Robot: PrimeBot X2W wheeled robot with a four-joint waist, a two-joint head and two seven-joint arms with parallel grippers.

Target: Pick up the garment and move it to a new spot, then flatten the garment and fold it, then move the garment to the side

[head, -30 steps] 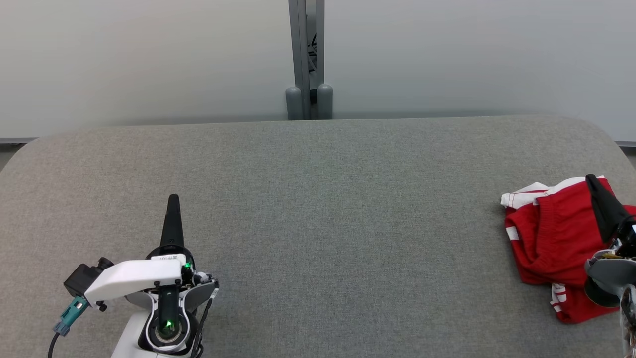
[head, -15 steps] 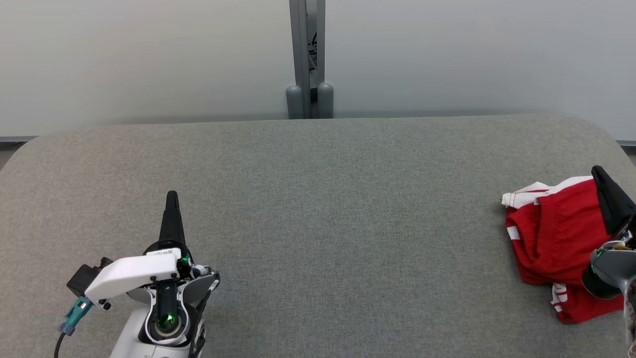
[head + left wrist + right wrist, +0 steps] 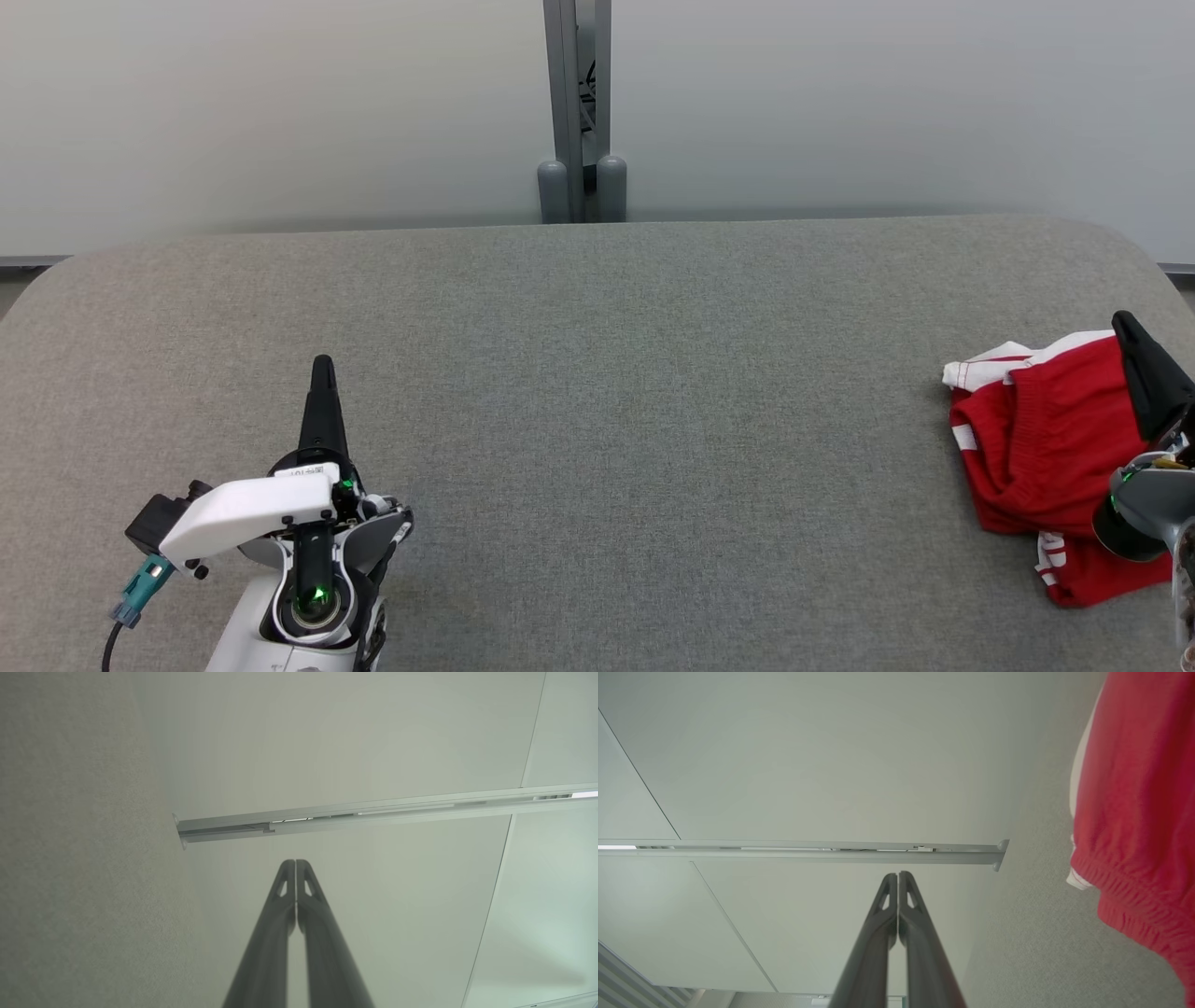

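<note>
The garment (image 3: 1041,439) is a loosely folded red piece with white trim, lying at the far right of the grey table (image 3: 597,392); its gathered red edge (image 3: 1134,812) fills the right side of the right wrist view. My right gripper (image 3: 1120,322) is shut and empty, its dark fingers hovering over the garment's right part, tips together (image 3: 897,873). My left gripper (image 3: 324,361) is shut and empty too, low at the table's front left, fingers pressed together (image 3: 295,861) and pointing away from me.
A grey metal post (image 3: 577,112) stands behind the table's far edge against a pale wall. The table's rounded corners (image 3: 1134,247) lie at the far left and right. The wide cloth surface between the two grippers is bare.
The right gripper rose and drifted slightly right over the garment in the first half second, then held. The left gripper crept a little forward. The garment stayed put.
</note>
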